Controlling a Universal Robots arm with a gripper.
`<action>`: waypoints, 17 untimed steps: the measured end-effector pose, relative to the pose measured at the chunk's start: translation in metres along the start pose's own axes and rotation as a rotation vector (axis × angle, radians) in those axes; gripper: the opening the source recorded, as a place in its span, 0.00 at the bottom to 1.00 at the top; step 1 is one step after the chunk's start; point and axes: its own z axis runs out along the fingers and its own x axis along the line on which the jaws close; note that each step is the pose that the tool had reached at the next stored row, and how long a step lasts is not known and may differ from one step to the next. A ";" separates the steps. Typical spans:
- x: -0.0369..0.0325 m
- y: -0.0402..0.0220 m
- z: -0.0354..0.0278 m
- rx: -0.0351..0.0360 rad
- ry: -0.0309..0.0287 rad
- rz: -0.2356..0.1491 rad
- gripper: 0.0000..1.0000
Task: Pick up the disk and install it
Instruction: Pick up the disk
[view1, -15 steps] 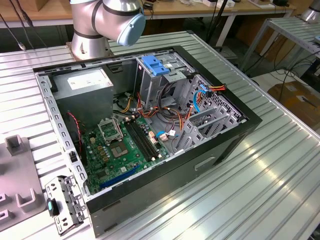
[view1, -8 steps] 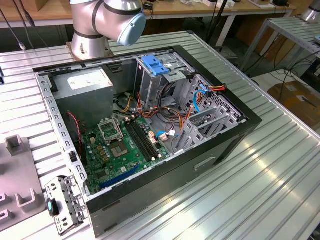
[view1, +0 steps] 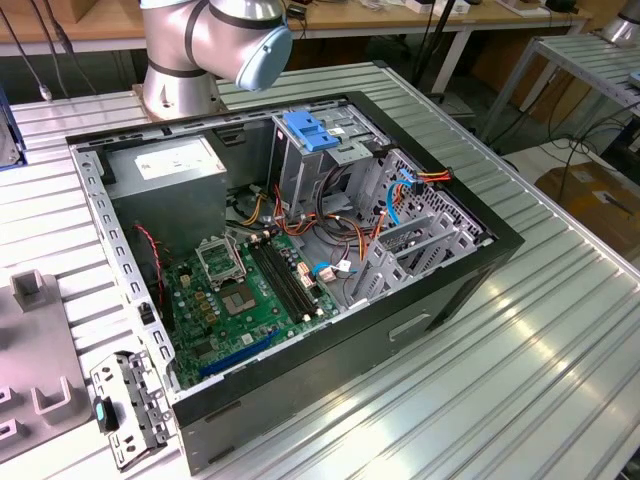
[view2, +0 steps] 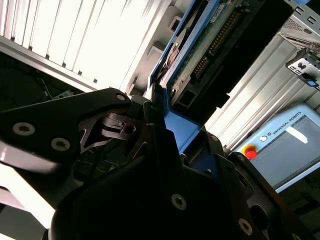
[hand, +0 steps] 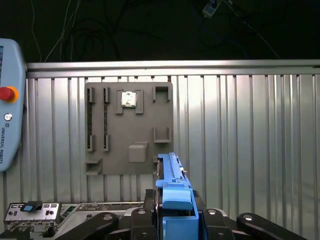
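The black tool (hand: 173, 196) pinches the flat dark metal disk with blue plastic side rails (hand: 169, 172) over the ribbed aluminium surface (hand: 240, 140), near a grey moulded fixture plate (hand: 128, 127). In the exterior view, the open black computer case (view1: 300, 260) has bare surface beside it.

Ribbed metal table (view1: 560, 350); wooden benches (view1: 380, 18) behind; cardboard (view1: 595, 200), perhaps, on floor (view1: 535, 160).

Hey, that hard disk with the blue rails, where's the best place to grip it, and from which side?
Grip one end across its thin dimension, as the gripper does now: shut on the disk, pressing from both sides of the blue rail. The body is flat and slim, so it likely sits steady, with the far end sticking out free.
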 end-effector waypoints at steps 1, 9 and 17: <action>0.0000 -0.0001 0.0000 0.0001 0.0000 0.000 0.37; 0.0000 -0.0001 0.0000 0.0000 0.0000 0.000 0.37; 0.0001 -0.0084 0.0000 0.0000 0.0000 0.000 0.37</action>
